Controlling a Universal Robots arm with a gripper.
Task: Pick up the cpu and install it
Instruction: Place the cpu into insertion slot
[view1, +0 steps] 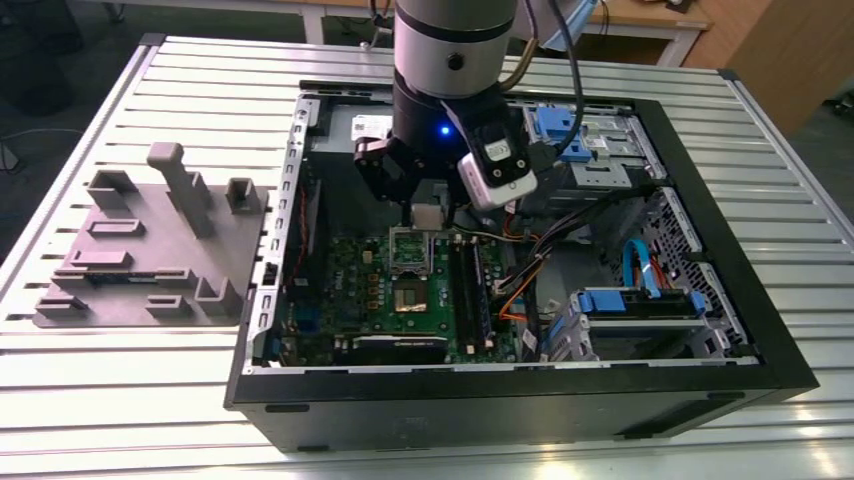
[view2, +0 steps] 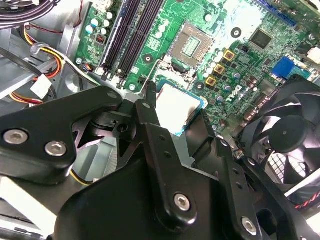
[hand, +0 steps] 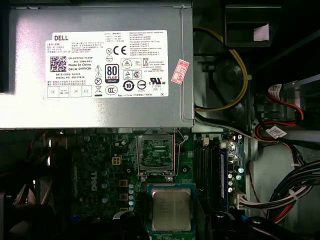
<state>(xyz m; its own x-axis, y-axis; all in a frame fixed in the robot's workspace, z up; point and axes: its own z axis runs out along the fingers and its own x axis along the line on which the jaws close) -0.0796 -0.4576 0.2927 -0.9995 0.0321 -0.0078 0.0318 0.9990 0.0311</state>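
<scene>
The claw (view2: 175, 112) gripped the cpu (hand: 171, 210), apparently clear of the board (hand: 100, 190), near the empty socket (hand: 156, 155) and white-labelled box (hand: 30, 75).

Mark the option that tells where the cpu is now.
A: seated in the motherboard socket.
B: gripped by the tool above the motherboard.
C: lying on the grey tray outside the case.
B: in the second wrist view the cpu sits between the fingers of the tool, while the socket beyond it is empty.
</scene>
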